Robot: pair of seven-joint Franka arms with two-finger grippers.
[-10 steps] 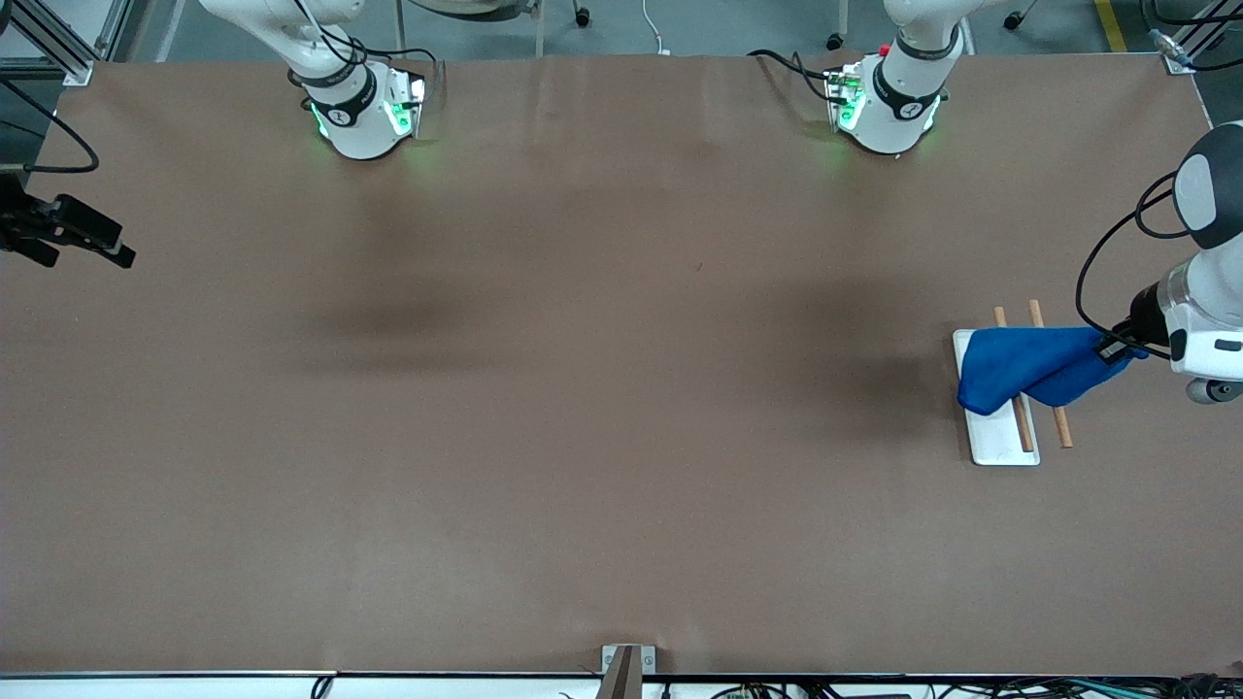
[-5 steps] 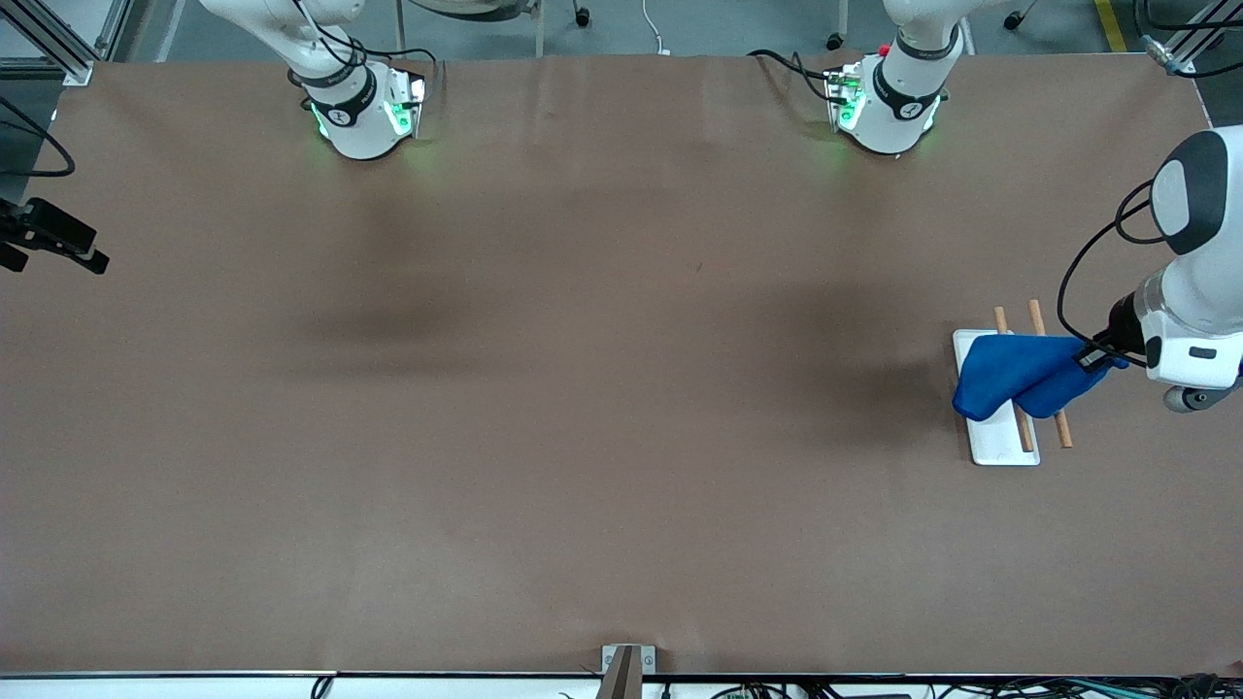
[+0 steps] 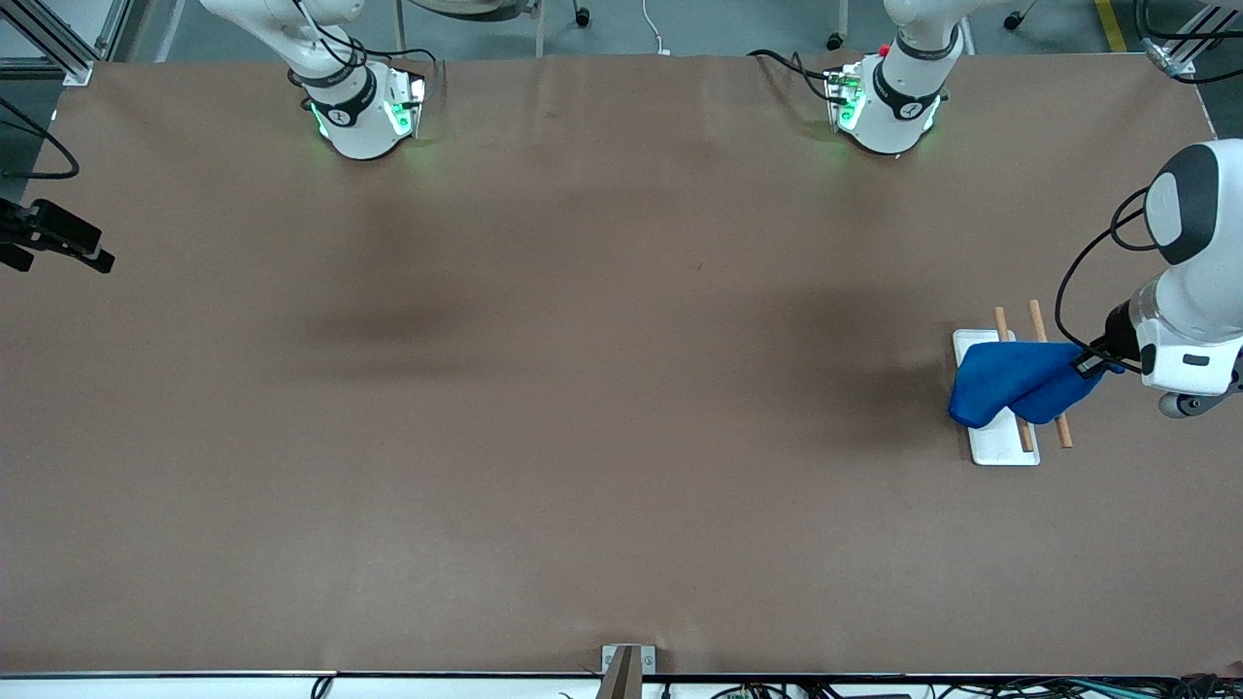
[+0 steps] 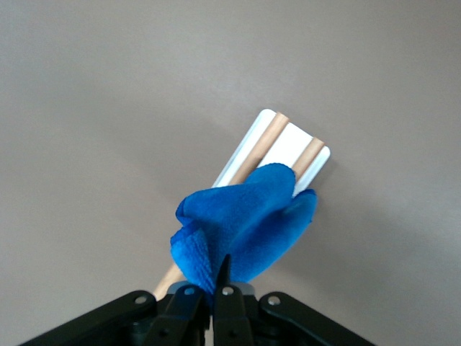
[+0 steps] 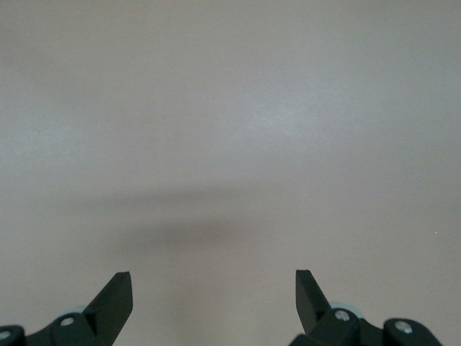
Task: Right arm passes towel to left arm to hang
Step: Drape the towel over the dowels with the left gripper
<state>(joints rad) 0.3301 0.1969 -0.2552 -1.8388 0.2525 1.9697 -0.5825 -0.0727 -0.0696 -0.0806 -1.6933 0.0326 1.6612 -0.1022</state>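
Brown table (image 3: 583, 388) — left gripper (image 3: 1090, 362) apparently pinching towel (image 3: 1015, 381)

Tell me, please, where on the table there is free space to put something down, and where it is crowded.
Bare brown table runs from the two arm bases to the edge nearest the front camera. The open right pincer waits over bare surface. It is crowded only at the left arm's end: the white tray with wooden rods, the blue towel draped over them, and the left pincer shut on it.

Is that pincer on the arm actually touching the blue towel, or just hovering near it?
Touching. In the left wrist view the left gripper has its fingers shut on an edge of the towel, which bunches up straight out of them above the white tray.
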